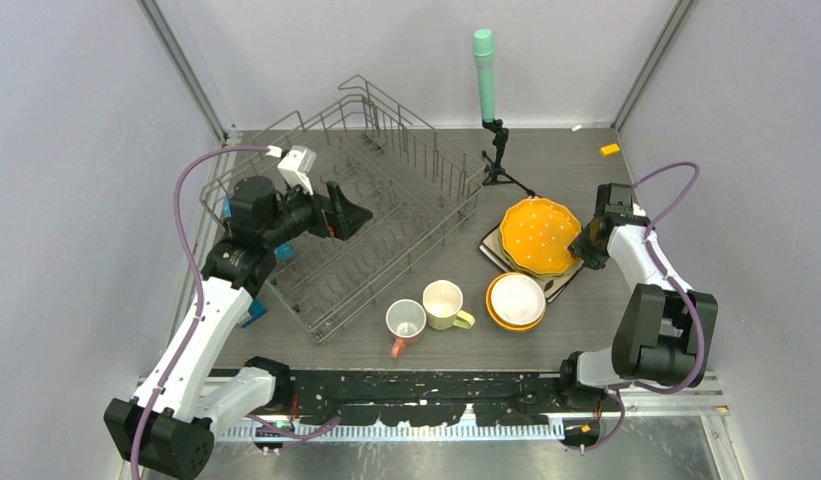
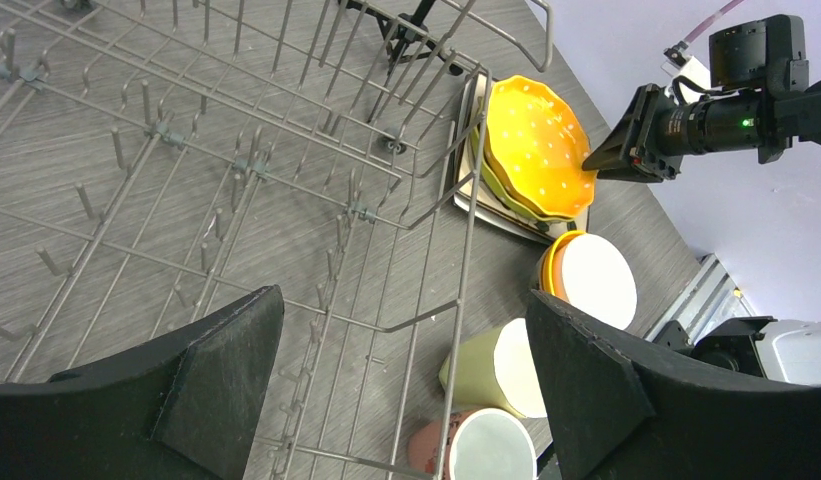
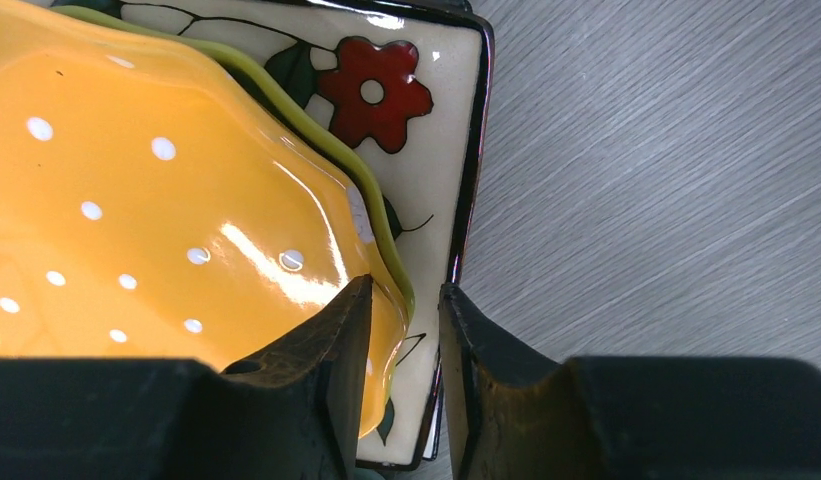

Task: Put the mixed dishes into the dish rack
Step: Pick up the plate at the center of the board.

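The grey wire dish rack [image 1: 431, 215] sits at the back left with no dishes in it. My left gripper [image 1: 358, 218] hovers over it, open and holding nothing [image 2: 402, 298]. At the right, a dotted orange plate [image 1: 539, 233] lies on a yellow-green plate [image 3: 286, 100], which lies on a white square plate [image 3: 426, 160]. My right gripper [image 3: 406, 290] straddles the stack's right rim. One finger lies on the orange plate, the other stands outside the square plate's edge, and a gap still shows. A white bowl in an orange bowl [image 1: 516, 300], a pale-yellow mug [image 1: 443, 302] and a pink mug [image 1: 405, 322] stand in front.
A green-topped cylinder [image 1: 484, 70] on a black tripod stands behind the plates, close to the rack's far corner. A small yellow piece [image 1: 610, 150] lies at the back right. Blue bits [image 1: 254, 310] lie by the rack's left side. Grey walls close in both sides.
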`<action>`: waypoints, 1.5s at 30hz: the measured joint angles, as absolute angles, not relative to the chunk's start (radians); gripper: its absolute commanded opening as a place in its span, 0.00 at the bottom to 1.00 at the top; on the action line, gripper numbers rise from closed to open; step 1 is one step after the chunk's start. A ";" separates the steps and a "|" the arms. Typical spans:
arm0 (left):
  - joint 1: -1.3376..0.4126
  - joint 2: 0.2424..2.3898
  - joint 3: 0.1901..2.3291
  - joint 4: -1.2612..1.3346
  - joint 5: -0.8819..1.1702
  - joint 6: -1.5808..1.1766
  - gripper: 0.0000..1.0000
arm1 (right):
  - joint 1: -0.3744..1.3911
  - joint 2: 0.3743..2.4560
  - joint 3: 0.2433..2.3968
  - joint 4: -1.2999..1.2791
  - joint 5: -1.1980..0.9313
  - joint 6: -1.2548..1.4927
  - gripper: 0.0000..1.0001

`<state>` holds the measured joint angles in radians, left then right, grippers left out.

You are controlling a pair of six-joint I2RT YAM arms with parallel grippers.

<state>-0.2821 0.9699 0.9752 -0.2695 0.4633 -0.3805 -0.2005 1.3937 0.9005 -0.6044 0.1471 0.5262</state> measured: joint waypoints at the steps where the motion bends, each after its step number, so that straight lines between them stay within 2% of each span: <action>1: -0.282 0.970 0.975 -0.270 0.463 -0.381 0.93 | -0.200 1.398 0.900 -0.606 0.148 0.525 0.33; 4: -0.282 0.970 0.975 -0.270 0.460 -0.381 0.93 | -0.200 1.401 0.900 -0.604 0.147 0.524 0.26; 13: -0.282 0.970 0.975 -0.270 0.453 -0.381 0.94 | -0.198 1.385 0.899 -0.603 0.148 0.516 0.16; 14: -0.282 0.970 0.975 -0.270 0.453 -0.381 0.94 | -0.198 1.379 0.899 -0.607 0.149 0.513 0.11; 17: -0.282 0.970 0.975 -0.270 0.453 -0.381 0.94 | -0.199 1.359 0.899 -0.621 0.151 0.508 0.04; 20: -0.282 0.971 0.975 -0.270 0.453 -0.381 0.94 | -0.199 1.338 0.898 -0.632 0.151 0.506 0.03; 28: -0.282 0.976 0.975 -0.271 0.452 -0.381 0.94 | -0.199 1.271 0.881 -0.687 0.136 0.516 0.04; 34: -0.282 0.981 0.975 -0.271 0.445 -0.381 0.94 | -0.199 1.229 0.847 -0.686 0.126 0.544 0.11; 40: -0.282 0.986 0.975 -0.274 0.438 -0.381 0.94 | -0.199 1.245 0.845 -0.676 0.101 0.559 0.22; 45: -0.282 0.986 0.975 -0.274 0.437 -0.381 0.94 | -0.199 1.271 0.845 -0.660 0.092 0.564 0.27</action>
<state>-0.2821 0.9855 0.9752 -0.2741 0.4366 -0.3809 -0.1986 1.2709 0.8448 -0.6601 0.0921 0.5636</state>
